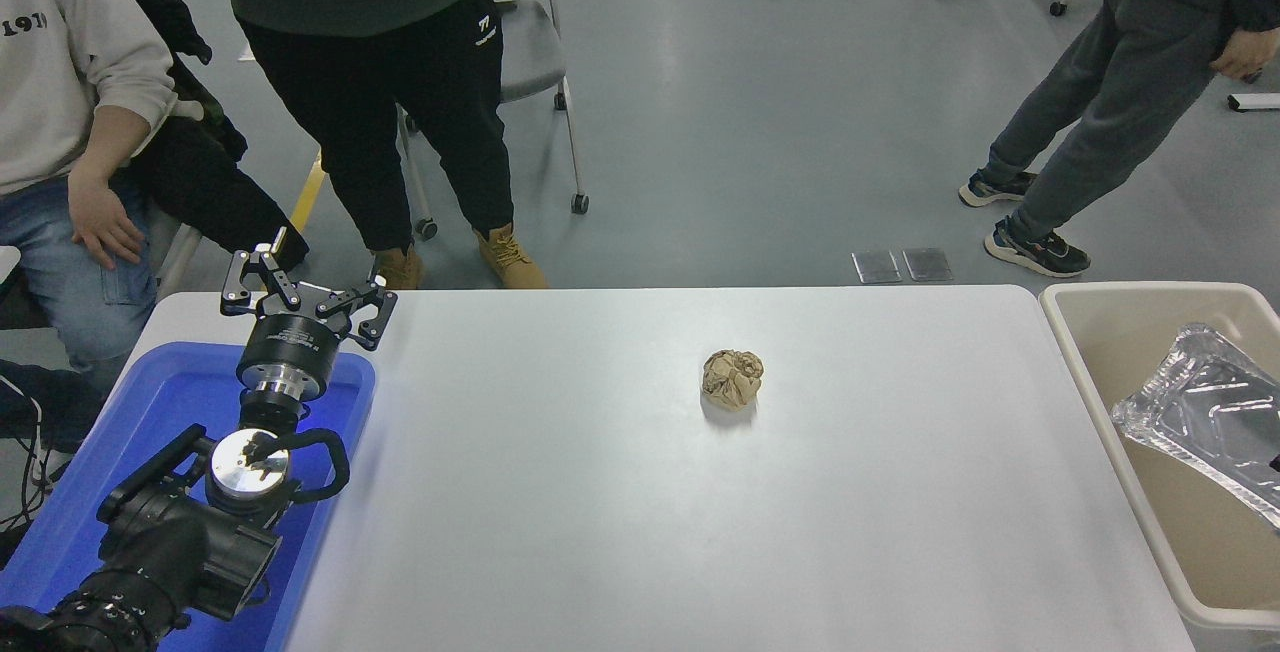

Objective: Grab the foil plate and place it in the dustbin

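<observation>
Head view shows the foil plate (1205,402) held tilted at the dustbin (1085,332), far right of the parked left pincer (305,297), whose fingers stand apart. No right pincer is visible (only a dark sliver at the edge), but placing is still under way.

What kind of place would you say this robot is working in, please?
Probably a robotics lab or demo hall: a bare grey floor, people standing by the white table, a wheeled chair, and the robot's left gripper parked over a blue tray.
</observation>
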Robot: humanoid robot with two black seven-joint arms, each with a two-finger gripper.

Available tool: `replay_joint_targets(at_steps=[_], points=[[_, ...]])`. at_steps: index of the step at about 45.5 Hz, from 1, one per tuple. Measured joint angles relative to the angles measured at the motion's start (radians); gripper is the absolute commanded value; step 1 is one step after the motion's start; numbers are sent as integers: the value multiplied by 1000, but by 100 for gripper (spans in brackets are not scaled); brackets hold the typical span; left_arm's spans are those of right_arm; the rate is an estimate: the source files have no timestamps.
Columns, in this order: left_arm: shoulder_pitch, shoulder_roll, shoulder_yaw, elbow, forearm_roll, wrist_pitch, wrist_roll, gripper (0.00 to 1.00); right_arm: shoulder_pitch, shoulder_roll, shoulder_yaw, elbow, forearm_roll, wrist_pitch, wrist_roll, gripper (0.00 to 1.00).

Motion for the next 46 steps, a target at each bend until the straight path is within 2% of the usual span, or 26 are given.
replay_joint_targets(at_steps=[3, 5, 9, 10, 11, 32, 46], points=[[0, 0, 0, 0, 0, 0, 0, 99, -3, 2, 2, 0, 0, 0, 0, 23], [0, 0, 0, 0, 0, 0, 0, 99, -4, 3, 4, -1, 0, -1, 0, 42], [0, 0, 0, 0, 0, 0, 0, 99, -7, 5, 5, -1, -3, -1, 1, 88], [0, 0, 0, 0, 0, 0, 0, 99, -9, 5, 5, -1, -5, -2, 1, 97], [0, 0, 0, 0, 0, 0, 0, 99, -10, 5, 5, -2, -6, -2, 1, 100], [0, 0, 0, 0, 0, 0, 0, 99, -3, 3, 3, 47, -12, 5, 1, 100], [0, 0, 0, 0, 0, 0, 0, 99, 170, -64, -5, 181, -14, 11, 1, 100]])
